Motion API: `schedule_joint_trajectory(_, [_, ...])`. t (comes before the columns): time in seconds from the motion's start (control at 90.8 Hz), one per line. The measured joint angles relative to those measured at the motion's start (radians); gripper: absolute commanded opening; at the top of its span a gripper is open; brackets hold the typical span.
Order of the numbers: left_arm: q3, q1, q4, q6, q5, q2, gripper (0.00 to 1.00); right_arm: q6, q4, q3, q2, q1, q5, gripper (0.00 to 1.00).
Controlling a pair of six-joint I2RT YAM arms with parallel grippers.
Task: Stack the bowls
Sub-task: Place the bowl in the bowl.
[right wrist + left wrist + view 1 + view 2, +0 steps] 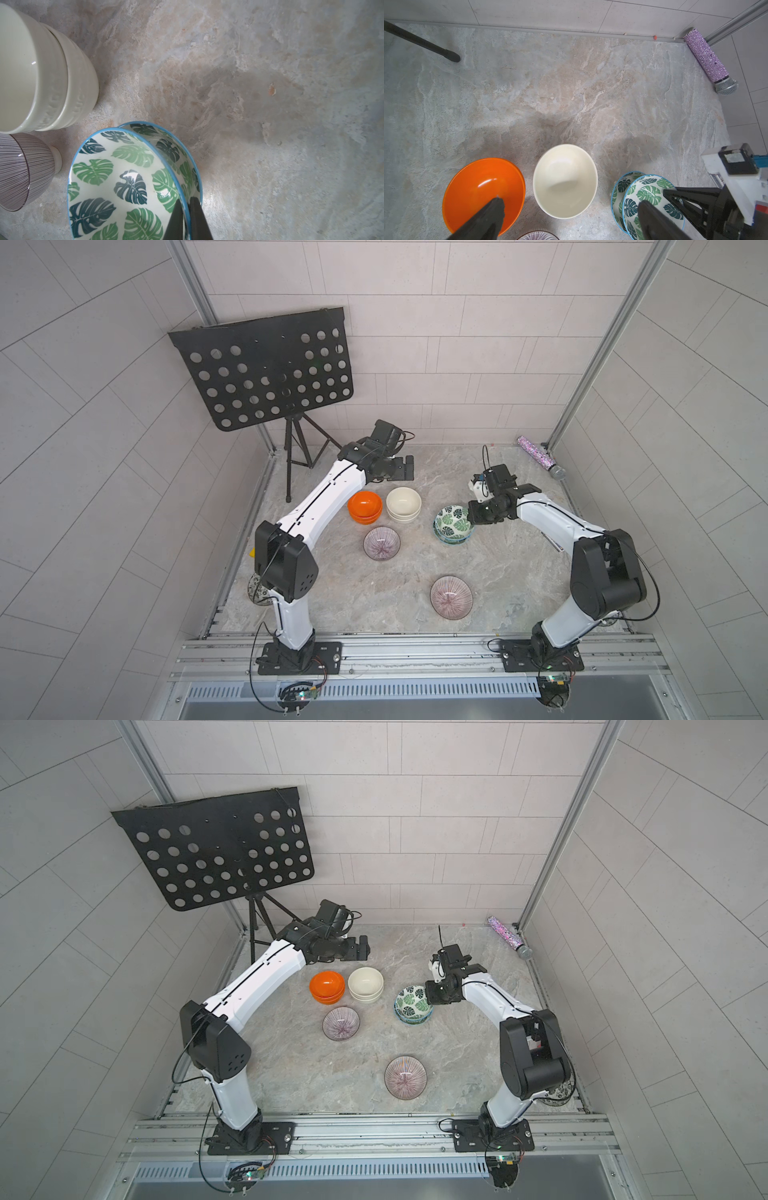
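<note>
In both top views an orange stack of bowls point(365, 507) and a cream stack point(403, 504) sit side by side. My left gripper point(405, 467) hovers open beyond them, holding nothing; in the left wrist view its fingers straddle the cream bowl point(564, 180). My right gripper point(186, 200) is shut on the rim of a green-leaf bowl point(116, 182), which sits tilted inside a second leaf bowl point(176, 149). Two purple striped bowls point(381, 543) point(451, 596) stand apart on the table. A dark-patterned bowl point(252, 587) peeks out behind my left arm, and another point(563, 1090) behind the right.
A black perforated music stand point(266, 369) on a tripod stands at the back left, with one leg point(425, 44) on the table. A glittery purple microphone point(538, 456) lies in the back right corner. Aluminium rails point(415, 651) line the front edge.
</note>
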Motion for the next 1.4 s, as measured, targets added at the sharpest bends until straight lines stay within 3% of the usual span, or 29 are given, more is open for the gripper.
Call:
schedule_joint_trajectory(0.319, [-0.009, 0.0, 0.001, 0.0, 0.0, -0.004, 1.0, 0.0, 0.014, 0.005, 0.054, 0.03, 0.054, 0.03])
schedule_joint_trajectory(0.583, [-0.034, 0.0, 0.004, 0.001, 0.0, -0.019, 1.0, 0.002, 0.013, 0.007, 0.053, 0.031, 0.081, 0.22])
schedule_joint_trajectory(0.705, [-0.038, 0.002, 0.005, 0.0, 0.0, -0.022, 1.0, 0.0, 0.013, 0.007, 0.038, 0.028, 0.102, 0.24])
schedule_joint_trajectory(0.98, [-0.04, 0.002, 0.006, 0.001, 0.003, -0.023, 1.0, 0.012, 0.028, -0.005, -0.01, 0.011, 0.098, 0.06])
schedule_joint_trajectory(1.398, [-0.058, 0.006, 0.011, 0.001, 0.004, -0.028, 1.0, 0.015, 0.051, -0.024, -0.01, 0.006, 0.075, 0.03])
